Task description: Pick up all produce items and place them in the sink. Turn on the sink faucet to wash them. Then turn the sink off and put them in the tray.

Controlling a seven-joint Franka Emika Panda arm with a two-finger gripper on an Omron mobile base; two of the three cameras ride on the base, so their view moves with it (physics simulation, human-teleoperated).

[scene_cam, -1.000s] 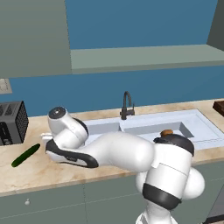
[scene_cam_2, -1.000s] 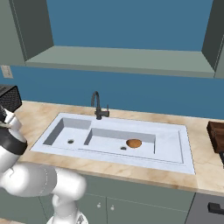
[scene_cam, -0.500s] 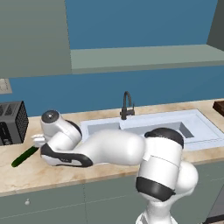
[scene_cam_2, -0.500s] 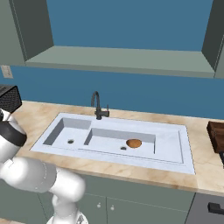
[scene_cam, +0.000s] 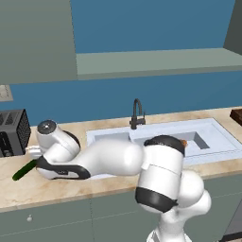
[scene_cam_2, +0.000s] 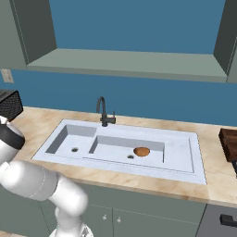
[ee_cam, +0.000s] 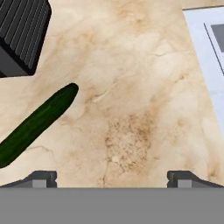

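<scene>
The long dark green cucumber [ee_cam: 37, 124] lies slantwise on the marble counter, and it also shows at the counter's left end [scene_cam: 23, 170]. My gripper [ee_cam: 113, 179] hovers open above bare counter, right of the cucumber, with nothing between its fingers. The brown potato [scene_cam_2: 141, 151] rests in the larger basin of the pale sink [scene_cam_2: 194, 157]. At the back rim stands the black gooseneck faucet [scene_cam_2: 104, 111], with no water running. The dark brown tray [scene_cam_2: 229, 143] sits on the counter right of the sink.
A black toaster [ee_cam: 22, 35] stands just beyond the cucumber, near the wall [scene_cam: 14, 132]. The sink's left edge [ee_cam: 210, 52] lies to the right of my hand. A shelf and cabinets hang above the counter.
My arm has swung further left along the counter, bringing the hand closer to the cucumber. The gripper has stayed open; potato and cucumber have not moved.
</scene>
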